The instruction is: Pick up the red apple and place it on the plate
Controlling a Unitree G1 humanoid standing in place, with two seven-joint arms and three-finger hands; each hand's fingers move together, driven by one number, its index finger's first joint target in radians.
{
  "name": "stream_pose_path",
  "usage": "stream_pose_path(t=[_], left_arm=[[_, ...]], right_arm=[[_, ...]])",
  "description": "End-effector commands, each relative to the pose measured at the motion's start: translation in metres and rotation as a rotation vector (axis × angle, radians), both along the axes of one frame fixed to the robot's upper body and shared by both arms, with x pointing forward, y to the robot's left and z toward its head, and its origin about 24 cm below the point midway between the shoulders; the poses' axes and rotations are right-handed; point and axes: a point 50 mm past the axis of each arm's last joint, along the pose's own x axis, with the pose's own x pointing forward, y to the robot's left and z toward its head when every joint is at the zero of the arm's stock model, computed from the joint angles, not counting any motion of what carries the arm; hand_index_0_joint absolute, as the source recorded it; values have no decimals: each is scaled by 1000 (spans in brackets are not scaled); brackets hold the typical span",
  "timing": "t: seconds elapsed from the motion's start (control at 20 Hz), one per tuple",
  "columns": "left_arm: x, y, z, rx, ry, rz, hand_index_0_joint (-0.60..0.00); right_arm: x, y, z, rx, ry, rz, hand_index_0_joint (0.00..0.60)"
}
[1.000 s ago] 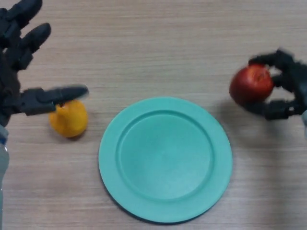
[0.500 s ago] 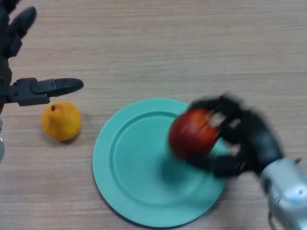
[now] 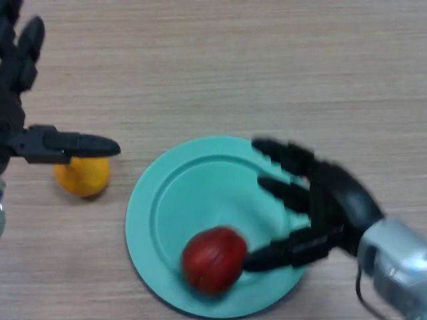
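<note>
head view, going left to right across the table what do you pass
left hand → yellow fruit → green plate with the red apple on its near part → right hand, fingers spread open over the plate's right side

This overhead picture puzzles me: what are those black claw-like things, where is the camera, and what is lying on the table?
The camera sits on a humanoid robot's head, looking down at a wooden table. The black shapes are its two hands. The left hand hovers open at the left edge, above a yellow fruit. The right hand is spread open over a green plate. A red apple lies on the plate near its front rim, beside the right hand's thumb. Neither hand holds anything.
</note>
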Motion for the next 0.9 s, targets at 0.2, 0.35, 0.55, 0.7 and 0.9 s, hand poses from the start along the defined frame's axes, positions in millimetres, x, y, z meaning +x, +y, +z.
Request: stream_pose_path(t=[0.2, 0.35, 0.55, 0.7, 0.9], left_arm=[[-21, 19, 41, 36, -196, -20, 0], [-29, 17, 35, 21, -174, -54, 0], [-35, 8, 35, 25, -159, -71, 0], [-41, 2, 34, 27, -149, -92, 0], [-35, 3, 30, 64, -142, -82, 0]], right_arm=[[4, -52, 70, 140, -363, -93, 0], [-17, -64, 59, 32, -471, -16, 0], [-35, -58, 67, 37, -573, -35, 0], [-32, -63, 72, 26, -606, -80, 0], [-28, -60, 79, 24, -647, -162, 0]])
